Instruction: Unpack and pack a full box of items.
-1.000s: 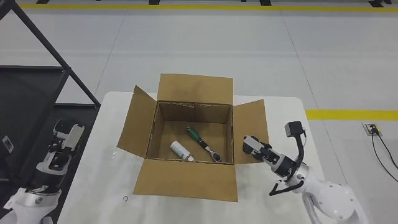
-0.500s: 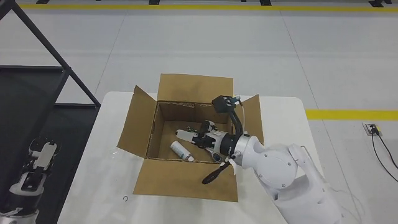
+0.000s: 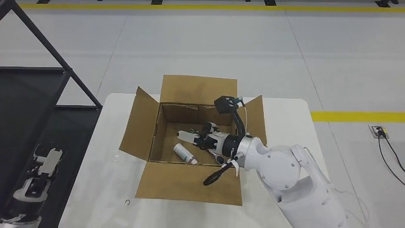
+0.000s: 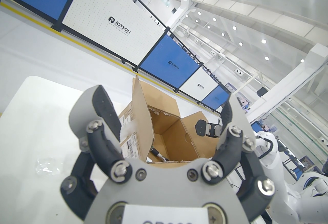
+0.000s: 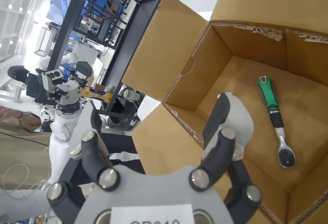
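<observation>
Brown corrugated cardboard box (image 3: 190,183) stands with all four flaps folded out on the white counter (image 3: 98,190) in the top view, and a white cylindrical bottle (image 3: 185,153) lies on its floor near the front wall. The right arm leans in over the box from the side of the right flap, so the right tool (image 3: 193,137) hangs over the box floor just on the far side of the bottle. The left tool (image 3: 47,156) is held up off the counter's left edge, well apart from the box. A small clear scrap of plastic (image 3: 117,159) lies on the counter beside the left flap. From the left wrist, the left tool is released, its fingers (image 4: 102,104) spread wide with nothing between them. Past them rise one upright flap and the inner walls of the box, and the plastic scrap lies on the counter nearer the tool. From the right wrist, the right tool is also released, its two fingers (image 5: 225,117) parted and empty above a near corner of the box. A ratchet wrench with a green-and-black handle and chrome head (image 5: 275,117) lies flat on the box floor, apart from the fingers.
</observation>
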### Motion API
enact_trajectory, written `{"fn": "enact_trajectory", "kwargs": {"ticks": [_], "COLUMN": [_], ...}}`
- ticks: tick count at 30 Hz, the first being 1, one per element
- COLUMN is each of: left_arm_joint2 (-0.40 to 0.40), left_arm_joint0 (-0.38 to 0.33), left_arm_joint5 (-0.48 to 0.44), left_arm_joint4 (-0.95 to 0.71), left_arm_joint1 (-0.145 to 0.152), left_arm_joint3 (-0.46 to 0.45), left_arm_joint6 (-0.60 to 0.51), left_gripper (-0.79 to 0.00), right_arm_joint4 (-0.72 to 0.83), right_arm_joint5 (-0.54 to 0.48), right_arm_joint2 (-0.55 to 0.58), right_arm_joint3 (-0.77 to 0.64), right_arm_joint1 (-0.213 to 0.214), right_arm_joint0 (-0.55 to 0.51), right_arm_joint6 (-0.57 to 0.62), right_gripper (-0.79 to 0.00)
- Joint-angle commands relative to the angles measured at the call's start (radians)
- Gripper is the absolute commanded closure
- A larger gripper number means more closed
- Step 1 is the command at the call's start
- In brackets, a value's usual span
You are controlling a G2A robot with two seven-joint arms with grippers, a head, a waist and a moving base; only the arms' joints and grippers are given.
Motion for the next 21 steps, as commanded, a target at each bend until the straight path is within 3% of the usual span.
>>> {"fn": "enact_trajectory", "kwargs": {"ticks": [1,7,12,16,21], "left_arm_joint2": [0.005,-0.014,-0.039,-0.055,-0.059], "left_arm_joint0": [-0.008,-0.041,-0.024,-0.003,0.009], "left_arm_joint5": [0.01,0.056,0.057,0.048,0.047], "left_arm_joint4": [-0.024,-0.08,-0.119,-0.139,-0.167], "left_arm_joint1": [0.001,0.005,0.005,0.004,0.004], "left_arm_joint3": [0.004,0.018,0.022,0.018,0.008], "left_arm_joint6": [-0.003,-0.011,-0.012,-0.018,-0.031], "left_gripper": [-0.785,-0.785,-0.785,-0.785,-0.785], "right_arm_joint4": [-0.092,-0.235,-0.198,-0.169,-0.096], "right_arm_joint5": [0.043,0.142,0.095,0.073,0.036], "right_arm_joint2": [-0.08,-0.342,-0.482,-0.554,-0.583], "right_arm_joint3": [0.041,0.271,0.554,0.779,1.009], "right_arm_joint1": [-0.012,-0.097,-0.19,-0.262,-0.331], "right_arm_joint0": [0.069,0.391,0.59,0.672,0.699], "right_arm_joint6": [0.043,0.228,0.359,0.398,0.398], "right_gripper": [-0.785,-0.785,-0.785,-0.785,-0.785]}}
